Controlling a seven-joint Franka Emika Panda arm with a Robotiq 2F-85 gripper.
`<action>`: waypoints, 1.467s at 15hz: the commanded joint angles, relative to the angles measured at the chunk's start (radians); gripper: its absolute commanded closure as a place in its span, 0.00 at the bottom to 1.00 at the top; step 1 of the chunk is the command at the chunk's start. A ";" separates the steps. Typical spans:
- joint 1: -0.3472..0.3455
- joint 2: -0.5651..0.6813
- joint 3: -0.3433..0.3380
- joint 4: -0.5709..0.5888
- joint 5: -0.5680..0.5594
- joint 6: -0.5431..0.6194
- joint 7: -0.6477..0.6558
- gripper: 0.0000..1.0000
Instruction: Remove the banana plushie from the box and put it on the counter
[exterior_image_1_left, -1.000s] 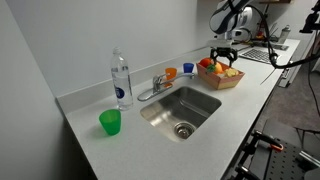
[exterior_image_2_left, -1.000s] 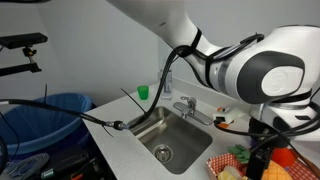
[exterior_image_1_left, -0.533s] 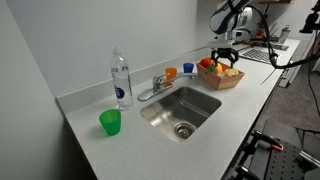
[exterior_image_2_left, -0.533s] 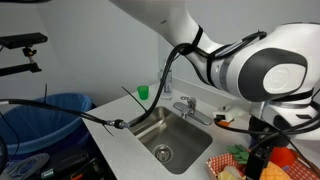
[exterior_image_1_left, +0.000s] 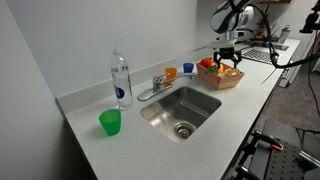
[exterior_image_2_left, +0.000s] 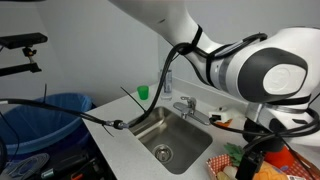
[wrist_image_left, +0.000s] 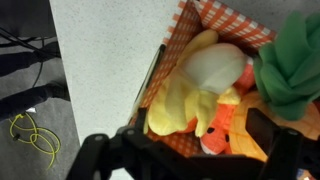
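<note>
Yellow banana plushie (wrist_image_left: 185, 100), brown box (exterior_image_1_left: 224, 81) with orange-checked lining; speckled pale-grey counter (wrist_image_left: 100, 50), green cup (exterior_image_1_left: 110, 122)

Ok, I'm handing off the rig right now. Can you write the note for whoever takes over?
Claw: open, empty, hovering over the box next to the sink.
Banana plushie: lying in the box beside a green toy, below the claw in the wrist view.
Done: claw lined up over the box. Nothing gripped yet.
Left: lower, grip the plushie, lift it out, set it on the counter.
</note>
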 joint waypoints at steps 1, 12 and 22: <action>0.004 -0.034 -0.005 -0.038 -0.023 0.014 -0.021 0.00; 0.033 -0.032 -0.010 -0.153 -0.112 0.180 -0.018 0.26; 0.010 -0.098 0.018 -0.103 -0.031 0.122 -0.135 1.00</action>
